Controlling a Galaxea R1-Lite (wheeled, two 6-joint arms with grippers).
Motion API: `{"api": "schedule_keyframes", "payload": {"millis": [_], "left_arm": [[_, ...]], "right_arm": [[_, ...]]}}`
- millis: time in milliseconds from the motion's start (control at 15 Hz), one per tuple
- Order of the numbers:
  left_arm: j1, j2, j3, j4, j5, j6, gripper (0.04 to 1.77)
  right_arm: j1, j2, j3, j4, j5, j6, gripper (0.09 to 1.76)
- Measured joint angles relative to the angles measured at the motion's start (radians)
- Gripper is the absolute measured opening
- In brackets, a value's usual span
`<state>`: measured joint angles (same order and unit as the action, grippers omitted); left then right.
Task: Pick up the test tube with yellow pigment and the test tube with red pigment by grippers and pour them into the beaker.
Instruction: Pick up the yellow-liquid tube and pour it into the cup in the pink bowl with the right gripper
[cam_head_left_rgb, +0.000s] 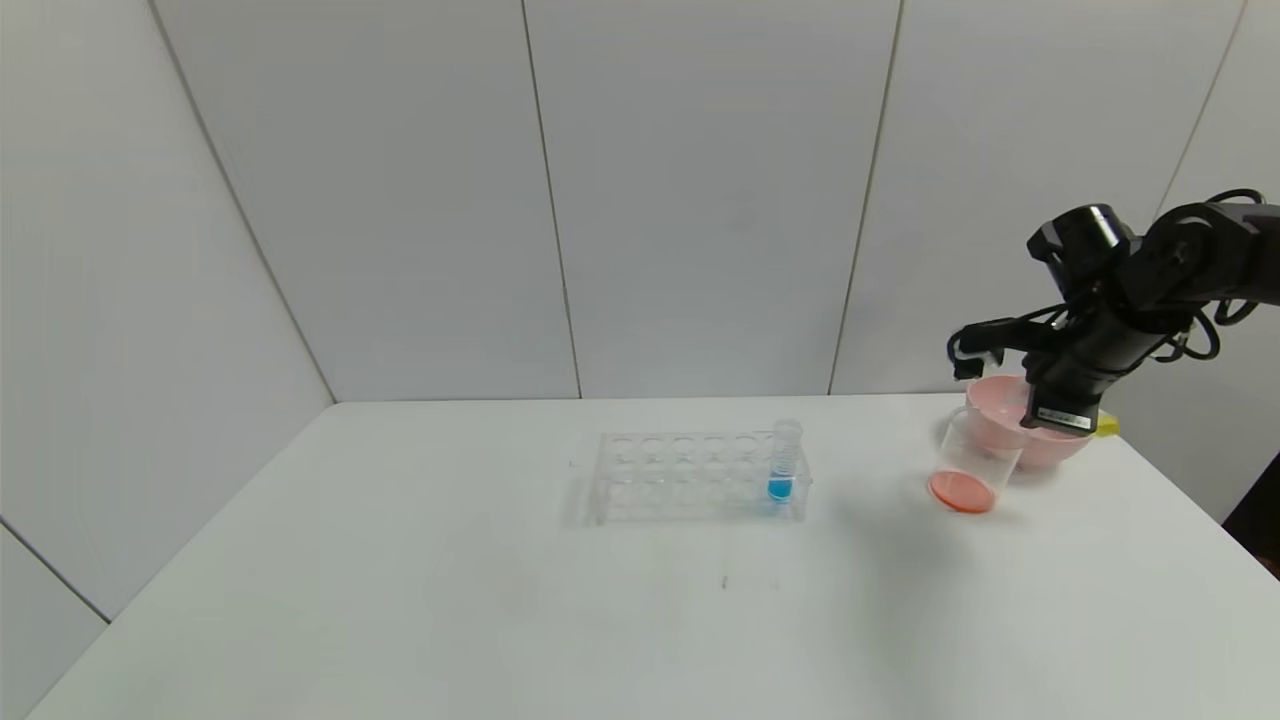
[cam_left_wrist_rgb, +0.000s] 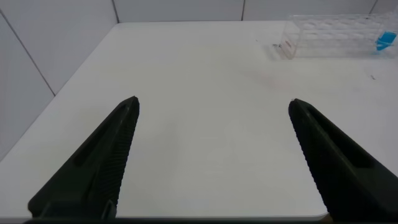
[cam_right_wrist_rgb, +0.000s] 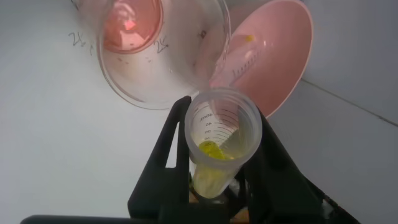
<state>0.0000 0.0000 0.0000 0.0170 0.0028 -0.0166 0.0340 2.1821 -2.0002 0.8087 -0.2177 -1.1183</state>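
My right gripper is shut on the test tube with yellow pigment, and yellow liquid sits inside the tube. The tube's open mouth points toward the rim of the beaker. The beaker stands at the table's far right with orange-red liquid in its bottom. In the head view my right gripper hangs just above and behind the beaker, and the tube's yellow tip sticks out behind it. A clear tube lies in the pink bowl; I cannot tell whether it is the red-pigment tube. My left gripper hangs open over bare table.
A pink bowl stands right behind the beaker, touching it or nearly so. A clear rack in the middle of the table holds a blue-liquid tube at its right end. The table's right edge runs close past the bowl.
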Motion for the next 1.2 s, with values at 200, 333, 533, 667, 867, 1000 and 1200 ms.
{"api": "schedule_keyframes", "payload": {"millis": [200,333,533,667,867,1000,1200], "left_arm": [[0.000,0.000,0.000,0.000,0.000,0.000,1.72],[0.000,0.000,0.000,0.000,0.000,0.000,1.72],[0.000,0.000,0.000,0.000,0.000,0.000,1.72],[0.000,0.000,0.000,0.000,0.000,0.000,1.72],[0.000,0.000,0.000,0.000,0.000,0.000,1.72],[0.000,0.000,0.000,0.000,0.000,0.000,1.72],[0.000,0.000,0.000,0.000,0.000,0.000,1.72]], "right_arm": [[-0.014,-0.023,0.000,0.003,-0.029,-0.058,0.56],[-0.018,-0.029,0.000,0.017,-0.037,-0.063,0.56],[-0.016,-0.027,0.000,0.034,-0.040,-0.067,0.56],[-0.010,-0.020,0.000,0.034,-0.070,-0.073,0.56],[-0.001,-0.002,0.000,0.032,-0.104,-0.082,0.56],[0.004,0.007,0.000,0.031,-0.136,-0.088,0.56],[0.011,0.016,0.000,0.026,-0.167,-0.096,0.56]]}}
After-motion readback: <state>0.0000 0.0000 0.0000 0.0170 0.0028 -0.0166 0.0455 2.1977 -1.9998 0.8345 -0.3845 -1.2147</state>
